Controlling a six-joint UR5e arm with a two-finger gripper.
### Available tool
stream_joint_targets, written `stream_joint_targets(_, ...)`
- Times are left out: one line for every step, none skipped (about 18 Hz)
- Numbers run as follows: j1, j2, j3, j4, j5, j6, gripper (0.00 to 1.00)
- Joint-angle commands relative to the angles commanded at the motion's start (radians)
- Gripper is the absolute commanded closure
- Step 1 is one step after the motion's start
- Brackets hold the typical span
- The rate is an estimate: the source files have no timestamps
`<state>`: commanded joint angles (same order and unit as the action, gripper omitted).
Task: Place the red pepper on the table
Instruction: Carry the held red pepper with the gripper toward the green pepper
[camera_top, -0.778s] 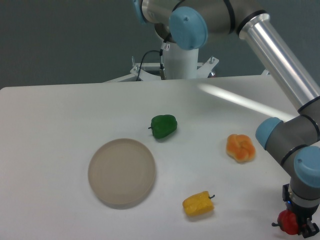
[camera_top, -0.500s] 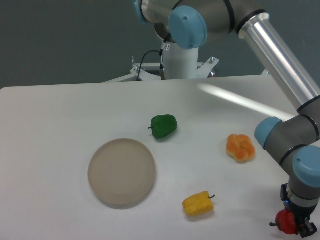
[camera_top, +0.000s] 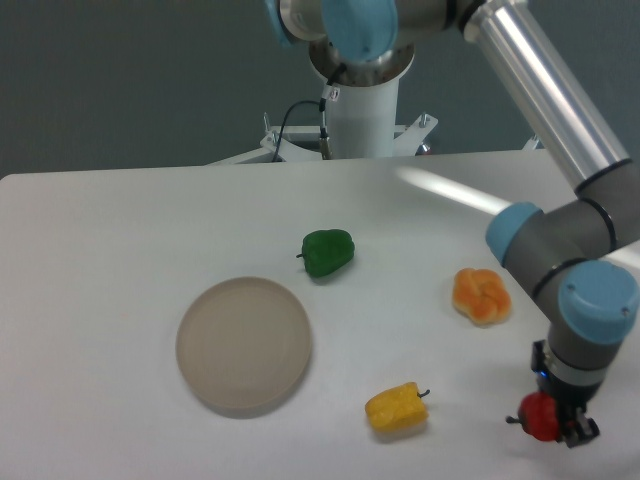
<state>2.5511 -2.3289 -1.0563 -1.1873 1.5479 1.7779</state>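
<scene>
Red pepper (camera_top: 540, 417) half-hidden within the tool (camera_top: 556, 427).

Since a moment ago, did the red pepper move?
Yes. The red pepper, held in the hand, shifted left and up, closer to the unmoved yellow pepper.

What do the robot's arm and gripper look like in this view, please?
The arm has shiny silver tube links, grey joint housings and light blue round caps. A black cable runs by its white base column. The small gripper is dark, with a tiny blue light on its mount.
</scene>
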Motion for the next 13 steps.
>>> stream_joint_targets(-0.002, 0.025, -0.037, 0.002, -0.005, -0.003, 0.42)
stream_joint_targets(-0.005, 0.048, -0.072, 0.002, -0.005, -0.003, 0.42)
stream_joint_targets(-0.006, 0.083, -0.127, 0.003, -0.005, -0.003, 0.42)
stream_joint_targets(-0.006, 0.120, -0.181, 0.005, -0.005, -0.003, 0.42)
stream_joint_targets(-0.009, 0.149, -0.230, 0.006, -0.005, -0.009, 0.42)
stream_joint_targets(-0.015, 0.164, -0.258, 0.009, -0.005, -0.011, 0.42)
stream_joint_targets(-0.032, 0.177, -0.280, 0.020, -0.003, -0.012, 0.42)
stream_joint_targets(-0.046, 0.186, -0.303, 0.041, -0.005, -0.015, 0.42)
stream_joint_targets(-0.055, 0.203, -0.351, 0.073, -0.006, -0.044, 0.42)
stream_joint_targets(-0.084, 0.221, -0.382, 0.095, -0.006, -0.107, 0.42)
stream_joint_targets(-0.110, 0.226, -0.405, 0.098, -0.005, -0.156, 0.42)
stream_joint_targets(-0.123, 0.226, -0.415, 0.098, -0.005, -0.185, 0.42)
stream_joint_targets(-0.141, 0.226, -0.419, 0.098, -0.005, -0.218, 0.42)
